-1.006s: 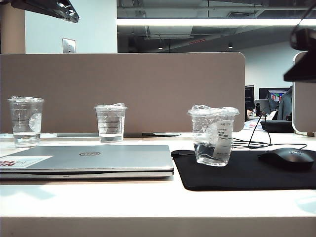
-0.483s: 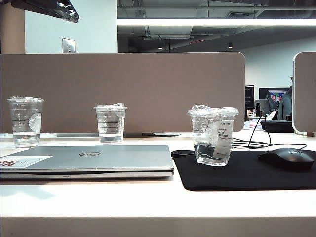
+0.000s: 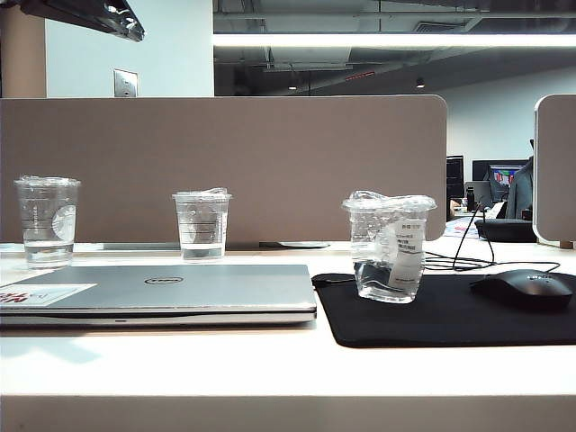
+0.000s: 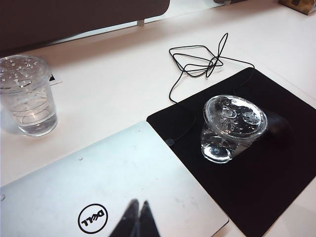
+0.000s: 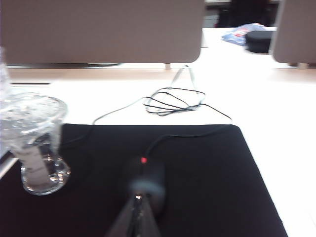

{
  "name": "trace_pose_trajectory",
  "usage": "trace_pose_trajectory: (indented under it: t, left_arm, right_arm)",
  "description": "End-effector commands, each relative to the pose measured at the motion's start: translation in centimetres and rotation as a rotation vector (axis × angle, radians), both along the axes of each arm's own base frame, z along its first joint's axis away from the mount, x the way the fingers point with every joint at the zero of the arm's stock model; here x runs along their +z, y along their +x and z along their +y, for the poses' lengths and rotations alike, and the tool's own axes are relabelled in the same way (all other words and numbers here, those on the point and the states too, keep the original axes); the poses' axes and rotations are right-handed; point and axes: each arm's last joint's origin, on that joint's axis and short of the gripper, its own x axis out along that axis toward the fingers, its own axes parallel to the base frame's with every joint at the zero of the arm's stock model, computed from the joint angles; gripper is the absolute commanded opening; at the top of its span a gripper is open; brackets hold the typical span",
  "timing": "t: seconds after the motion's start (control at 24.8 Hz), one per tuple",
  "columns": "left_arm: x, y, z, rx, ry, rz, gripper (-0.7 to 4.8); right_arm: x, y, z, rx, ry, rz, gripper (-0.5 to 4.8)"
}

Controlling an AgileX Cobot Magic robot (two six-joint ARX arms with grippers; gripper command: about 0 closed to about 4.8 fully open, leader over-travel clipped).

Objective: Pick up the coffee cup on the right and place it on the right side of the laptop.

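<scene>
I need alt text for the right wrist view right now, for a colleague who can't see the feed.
The coffee cup stands upright on the black mouse pad, free of the right gripper, whose shut tips point at the black mouse in the pad's middle. A thin black cable coils on the white table behind, before a brown divider.

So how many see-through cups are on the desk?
3. The coffee cup stands on the black mouse pad, right of the laptop. Two more cups stand behind the laptop: one far left, one middle.
</scene>
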Motion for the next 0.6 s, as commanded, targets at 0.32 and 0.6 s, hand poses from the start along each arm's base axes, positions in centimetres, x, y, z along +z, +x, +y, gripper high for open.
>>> trace_pose_trajectory:
  t: [0.32,0.6]
  left_arm:
    - [0.33,-0.03,0.01,-0.004,-0.009,-0.019,-0.05]
    - [0.31,-0.02,0.01,-0.004,-0.009,-0.018,-0.05]
  right_arm:
    - [0.11,-0.44,-1.11,0.0,0.005,-0.036,-0.04]
    - [-0.32,-0.37,-1.18,-0.01,0.004,-0.021,-0.04]
